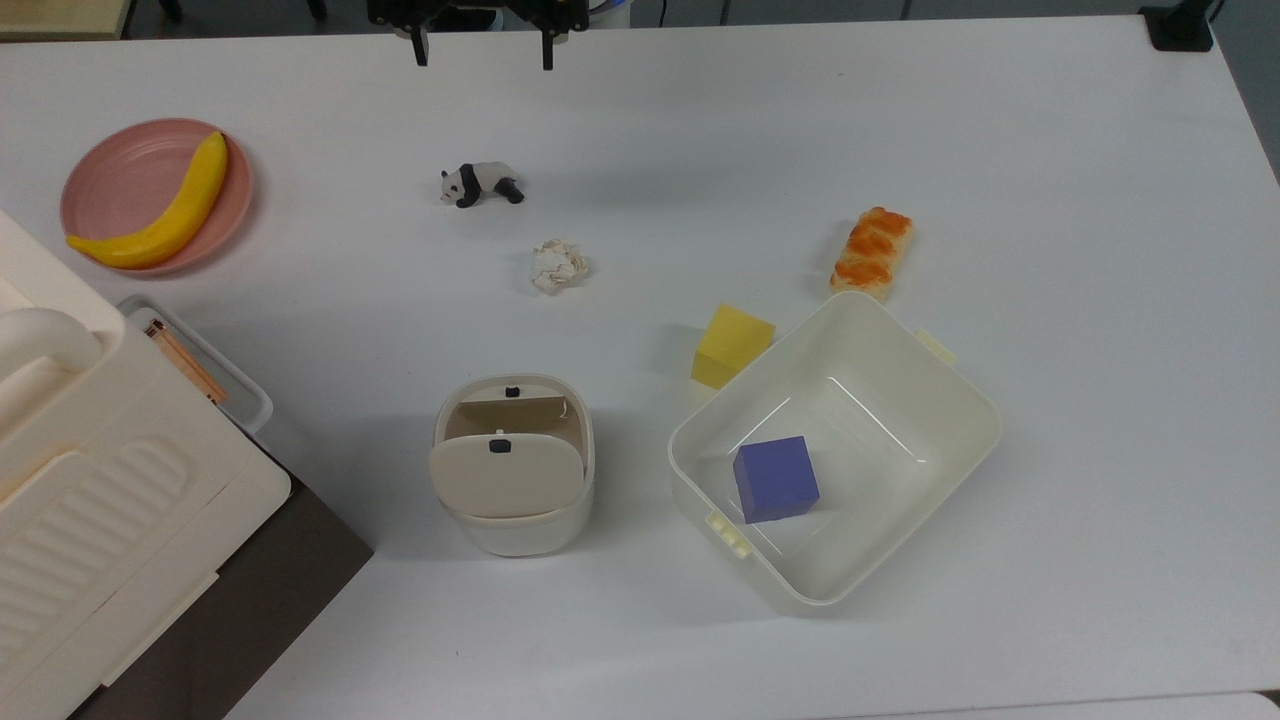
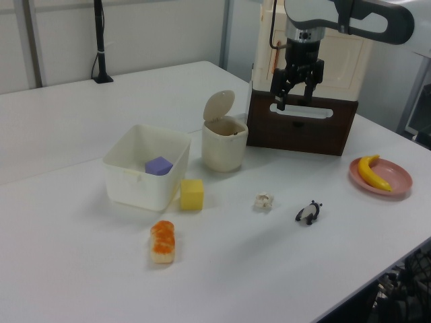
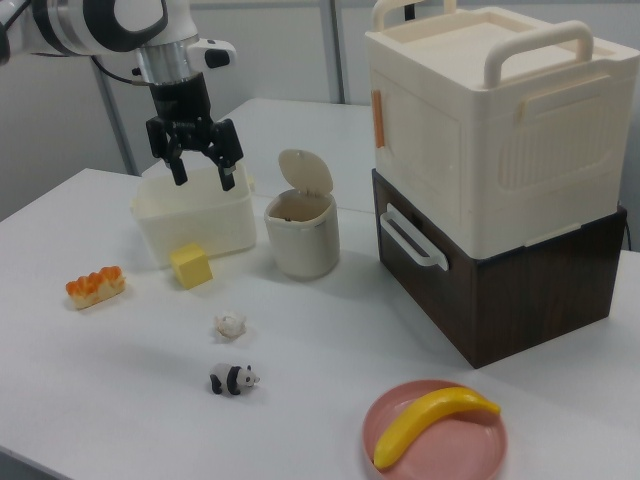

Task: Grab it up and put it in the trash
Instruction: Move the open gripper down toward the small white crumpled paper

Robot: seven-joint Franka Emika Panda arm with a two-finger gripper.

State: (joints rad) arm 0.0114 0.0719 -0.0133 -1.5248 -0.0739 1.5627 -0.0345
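White table [image 1: 1050, 150] carries: pink plate [image 1: 125, 180] far left in the top view, panda toy [image 1: 480, 184], paper ball [image 1: 558, 265], bread [image 1: 872, 252], yellow block [image 1: 733, 345], bin [image 1: 512, 462], tub [image 1: 835, 450], stacked boxes [image 1: 90, 480].

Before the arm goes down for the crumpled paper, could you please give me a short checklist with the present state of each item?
1. Gripper open and empty: ok, the fingers stand apart with nothing between them.
2. Crumpled paper ball free to grasp: ok, it lies alone on the white table, apart from the panda figurine.
3. Gripper above the paper: not ok, it hangs high near the top view's upper edge, off to the side of the ball.
4. Trash bin ready: ok, its swing lid is tipped up, leaving the mouth open.
5. Bin upright: ok.
6. Path from paper to bin: ok, nothing lies between them.
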